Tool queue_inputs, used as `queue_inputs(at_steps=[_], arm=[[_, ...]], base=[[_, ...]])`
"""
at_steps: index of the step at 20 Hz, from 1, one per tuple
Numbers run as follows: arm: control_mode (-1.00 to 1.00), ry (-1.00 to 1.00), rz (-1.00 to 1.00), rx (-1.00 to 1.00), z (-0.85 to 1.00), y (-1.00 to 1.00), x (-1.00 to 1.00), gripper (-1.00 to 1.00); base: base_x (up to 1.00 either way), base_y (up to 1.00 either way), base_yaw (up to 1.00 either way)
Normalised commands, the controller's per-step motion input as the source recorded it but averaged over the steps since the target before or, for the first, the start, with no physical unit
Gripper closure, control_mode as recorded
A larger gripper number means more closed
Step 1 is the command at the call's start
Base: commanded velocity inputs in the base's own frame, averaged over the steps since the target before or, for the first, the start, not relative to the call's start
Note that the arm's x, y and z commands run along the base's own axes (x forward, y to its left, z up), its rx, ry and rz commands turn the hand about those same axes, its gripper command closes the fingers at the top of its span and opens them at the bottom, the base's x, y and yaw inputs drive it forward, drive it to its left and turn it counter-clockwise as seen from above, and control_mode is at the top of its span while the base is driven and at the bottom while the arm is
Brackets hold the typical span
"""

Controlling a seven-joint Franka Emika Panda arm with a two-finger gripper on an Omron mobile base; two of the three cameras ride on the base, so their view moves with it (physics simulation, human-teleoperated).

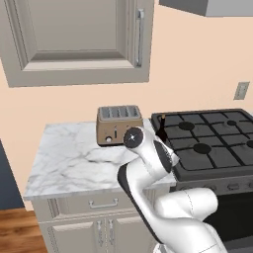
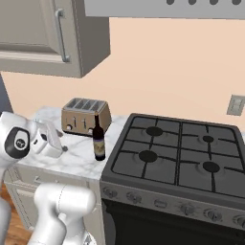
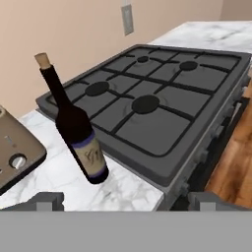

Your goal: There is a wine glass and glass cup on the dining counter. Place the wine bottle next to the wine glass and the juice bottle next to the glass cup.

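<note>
White, grey-veined marble forms the small counter (image 2: 76,162) at the left of the scene, with beige drawers below. A tan four-slot toaster (image 2: 86,117) stands at its far side against the wall. To the right of the toaster, at the counter's right edge just beside the stove (image 2: 177,153), the wine bottle (image 2: 98,139) stands upright, dark with a slim neck and pale stopper.

The right base view shows the bottle in full. In the left base view the arm covers most of it, leaving a sliver of dark neck (image 1: 162,129) beside the stove's left edge. The hand view shows its blue-banded label and, on the wall behind the stove, a grey outlet plate (image 3: 127,18).

The gripper (image 3: 125,199) sits near the bottle with its fingers (image 3: 47,199) spread fully apart. It holds nothing and touches nothing.
</note>
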Motion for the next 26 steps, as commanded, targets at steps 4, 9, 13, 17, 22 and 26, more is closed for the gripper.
queue_inputs(at_steps=[4, 9, 13, 17, 22, 26], arm=[[-1.00, 0.00, -0.18, -0.07, -0.22, 0.03, 0.19, -1.00], [-1.00, 0.00, -0.07, -0.04, -0.11, -0.05, 0.23, -1.00], [-1.00, 0.00, -0.03, -0.10, -0.12, -0.06, 0.27, -1.00], [-1.00, 0.00, 0.00, -0.08, -0.11, -0.08, 0.22, -1.00], [-1.00, 0.00, 0.00, -0.09, -0.15, -0.11, 0.11, -1.00], [-1.00, 0.00, 0.00, -0.05, -0.13, -0.14, 0.12, -1.00]], base=[[0.00, 0.00, 0.00], [0.00, 0.00, 0.00], [0.00, 0.00, 0.00], [0.00, 0.00, 0.00], [0.00, 0.00, 0.00], [0.00, 0.00, 0.00]])
